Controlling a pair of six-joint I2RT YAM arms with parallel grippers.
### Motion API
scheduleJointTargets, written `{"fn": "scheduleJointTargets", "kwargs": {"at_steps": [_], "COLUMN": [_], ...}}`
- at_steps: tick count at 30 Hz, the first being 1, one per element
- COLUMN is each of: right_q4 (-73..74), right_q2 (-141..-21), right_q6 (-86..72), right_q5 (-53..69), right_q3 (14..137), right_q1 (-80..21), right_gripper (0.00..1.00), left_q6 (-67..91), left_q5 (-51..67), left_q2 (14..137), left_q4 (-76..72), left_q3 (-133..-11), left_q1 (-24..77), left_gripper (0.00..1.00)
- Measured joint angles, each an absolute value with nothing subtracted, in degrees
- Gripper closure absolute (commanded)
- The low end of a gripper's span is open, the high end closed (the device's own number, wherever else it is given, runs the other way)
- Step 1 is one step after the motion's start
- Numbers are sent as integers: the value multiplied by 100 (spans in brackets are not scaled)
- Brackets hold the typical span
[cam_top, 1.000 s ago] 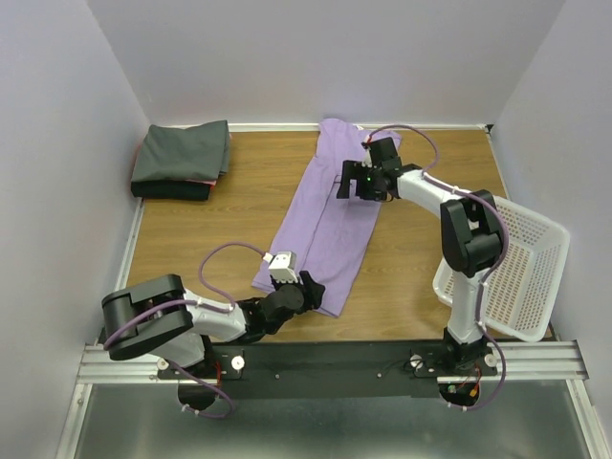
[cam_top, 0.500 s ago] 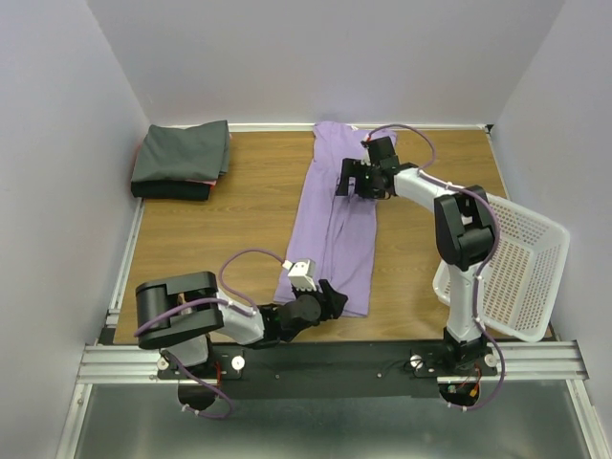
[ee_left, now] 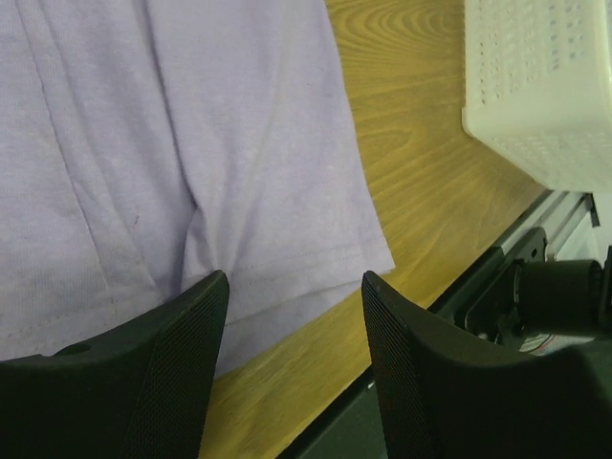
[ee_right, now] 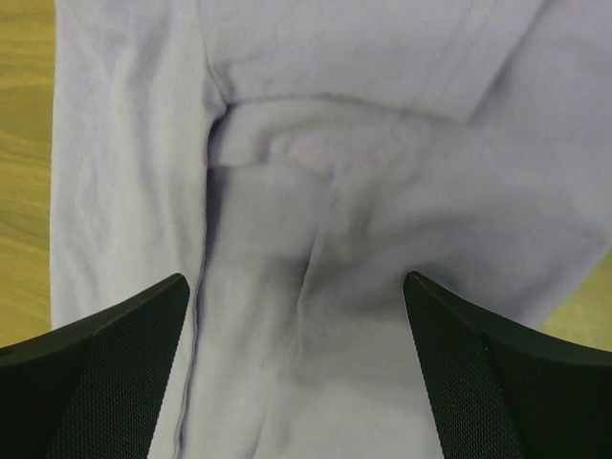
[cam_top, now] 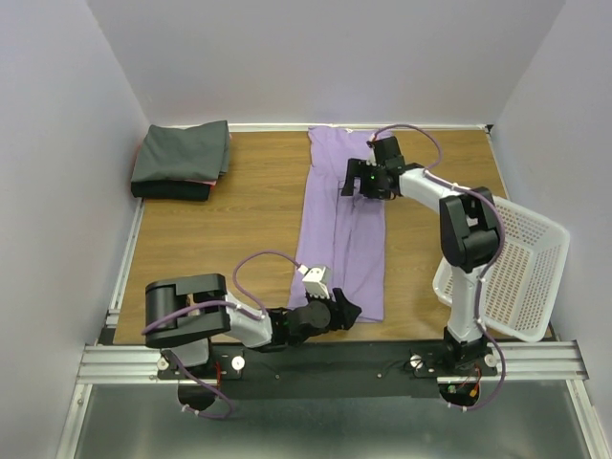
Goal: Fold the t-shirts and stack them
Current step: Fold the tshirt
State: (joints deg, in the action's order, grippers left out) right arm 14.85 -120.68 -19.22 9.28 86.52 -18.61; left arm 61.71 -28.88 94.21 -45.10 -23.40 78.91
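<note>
Setting: a wooden worktop (cam_top: 220,239) is sitting between pale walls (cam_top: 325,57).

Item 1, lavender t-shirt (cam_top: 339,229): it is lying flat as a long narrow strip, running from the left hand at its near hem, under the right hand, and on to the back wall beyond.

Item 2, left hand (cam_top: 346,311): it is sitting low over the shirt's near hem. In the left wrist view its two fingers (ee_left: 182,363) are standing apart, with the stitched hem lying between them. A crease is running to the left fingertip. The fingers are not closing on anything. Whether the tips are pressing on the cloth cannot be told.

Item 3, right hand (cam_top: 352,184): it is hanging over the shirt's upper part. In the right wrist view its fingers (ee_right: 105,363) are spreading wide, gripping nothing, and rumpled folds are gathering just beyond the tips.

Item 4, dark grey t-shirt (cam_top: 182,153): folded, it is resting well away to the right hand's left, in the far corner. A pinkish t-shirt (cam_top: 199,180) is just showing at the pile's near edge.

Item 5, white mesh basket (cam_top: 521,268): it is tilting off the worktop's edge, to the right of both hands.
</note>
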Motion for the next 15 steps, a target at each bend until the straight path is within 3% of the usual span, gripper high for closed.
{"fn": "scheduleJointTargets", "kwargs": {"at_steps": [7,15], "right_q4": [1564,1385], "right_q2": [-10385,-7948], "right_q6": [-1986,-2536], "right_q5": [666,-158], "right_q3": [7513,5408], "right_q1": [-1944,-2786], "right_gripper": [0,1], "left_q6": [5688,5446], "left_q5": [-2880,-3236], "left_q2": [8237,6934], "left_q4": [-3999,-2860], "left_q3": [-2209,-2178], "left_q1": [7953,7791], "left_gripper": [34,32]}}
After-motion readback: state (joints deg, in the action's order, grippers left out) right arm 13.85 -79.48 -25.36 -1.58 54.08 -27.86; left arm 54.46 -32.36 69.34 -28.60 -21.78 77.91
